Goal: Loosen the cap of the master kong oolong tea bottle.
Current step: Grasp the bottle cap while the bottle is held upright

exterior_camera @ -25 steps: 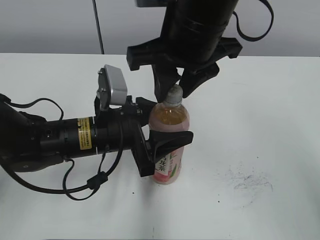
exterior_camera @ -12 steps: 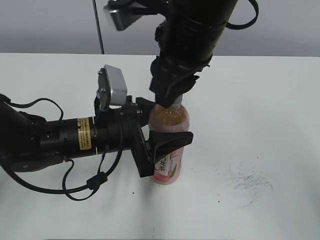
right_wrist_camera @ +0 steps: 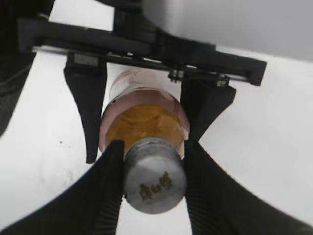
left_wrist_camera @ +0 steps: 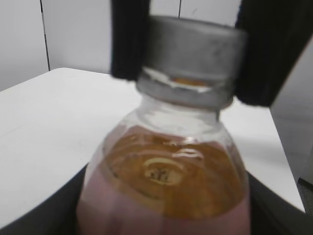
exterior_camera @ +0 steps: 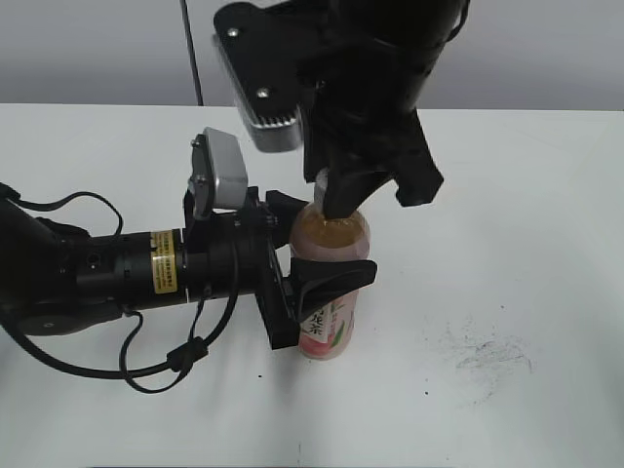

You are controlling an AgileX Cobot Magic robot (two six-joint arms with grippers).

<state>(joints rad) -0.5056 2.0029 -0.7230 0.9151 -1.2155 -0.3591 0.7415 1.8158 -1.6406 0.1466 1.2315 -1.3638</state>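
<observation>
The master kong oolong tea bottle (exterior_camera: 330, 292) stands upright on the white table, amber-pink tea inside, pink-and-white label low down. My left gripper (exterior_camera: 317, 278) is shut on its body from the left; the left wrist view shows the bottle shoulder (left_wrist_camera: 166, 181) filling the frame. My right gripper (exterior_camera: 336, 200) comes down from above and is shut on the grey-white cap (right_wrist_camera: 154, 175), one black finger on each side; the cap (left_wrist_camera: 190, 58) shows between those fingers in the left wrist view. In the exterior view the cap is partly hidden by the right gripper.
The white table (exterior_camera: 507, 244) carries a patch of dark scuff marks (exterior_camera: 483, 353) to the right of the bottle. The left arm's black body and cables (exterior_camera: 107, 283) lie across the table's left side. A grey wall stands behind.
My right gripper has closed on the cap and rotated about the bottle's axis; its wrist camera has swung round to the front left. The bottle and left gripper have stayed in place.
</observation>
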